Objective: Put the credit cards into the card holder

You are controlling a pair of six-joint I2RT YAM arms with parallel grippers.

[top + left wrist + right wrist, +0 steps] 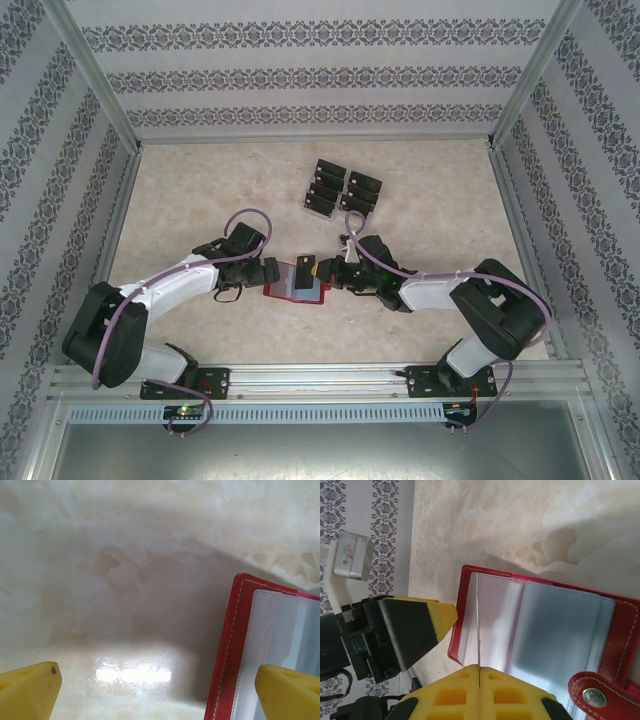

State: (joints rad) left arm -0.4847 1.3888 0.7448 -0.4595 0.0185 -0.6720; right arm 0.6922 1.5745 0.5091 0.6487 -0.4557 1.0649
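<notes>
Tabletop (200, 190) of beige, marble-patterned stone carries everything. At its far middle stands a clear plastic rack (352, 207) loaded with flat black rectangular credit cards (338, 188). Nearer, at the middle, the small red leather-like card holder (290, 290) lies opened flat, its grey-blue inside and clear sleeves facing up and its snap tab on the right flap. The left gripper (159, 687) is at the holder's left edge with its yellow fingers spread wide, the red stitched edge lying between them. The right gripper (479, 680) comes in from the right with its yellow fingers pressed together, pinching one small black card (305, 266). From the wrist this card appears edge-on as a thin line across the sleeves.
</notes>
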